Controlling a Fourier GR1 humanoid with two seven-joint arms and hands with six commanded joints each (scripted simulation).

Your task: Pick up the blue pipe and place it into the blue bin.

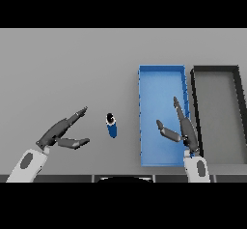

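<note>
A short blue pipe point(112, 126) with a dark top end stands on the grey table point(72, 68), just left of the blue bin point(161, 78). The bin is a long shallow tray with nothing in it. My left hand point(60, 131) hovers to the left of the pipe, fingers straight and thumb spread, a short gap away from it. My right hand point(183, 126) hangs over the right part of the blue bin, fingers straight and pointing away, thumb out to the left. Neither hand holds anything.
A black bin point(240, 102) of about the same size lies right beside the blue one, at the right edge of the view. Its floor is grey.
</note>
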